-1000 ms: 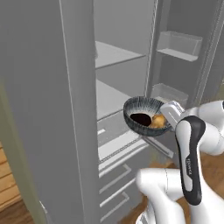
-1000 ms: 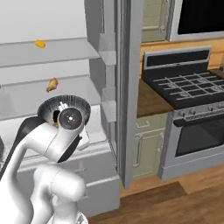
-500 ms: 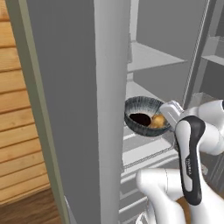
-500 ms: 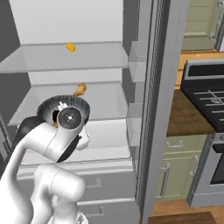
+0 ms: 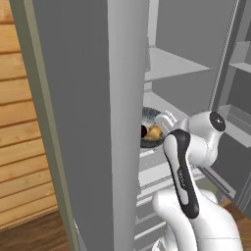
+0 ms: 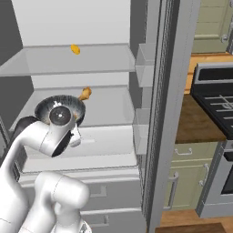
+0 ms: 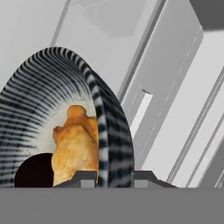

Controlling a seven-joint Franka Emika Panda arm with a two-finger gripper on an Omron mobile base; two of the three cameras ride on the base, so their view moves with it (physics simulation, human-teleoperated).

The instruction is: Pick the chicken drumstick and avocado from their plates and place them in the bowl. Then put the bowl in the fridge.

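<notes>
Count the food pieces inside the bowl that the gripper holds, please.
2: the chicken drumstick and, beside it, the avocado, both in the bowl. More could hide below the rim.

The white arm (image 5: 188,162) rises from the base, bends sharply at its dark-banded elbow and reaches forward at about mid height, its round wrist joint (image 6: 59,116) turned toward the right base camera. In the hand view the gripper (image 7: 107,177) has its two dark fingertips (image 7: 85,178) close together, clamped on the rim of the bowl (image 7: 109,131) from either side.
</notes>
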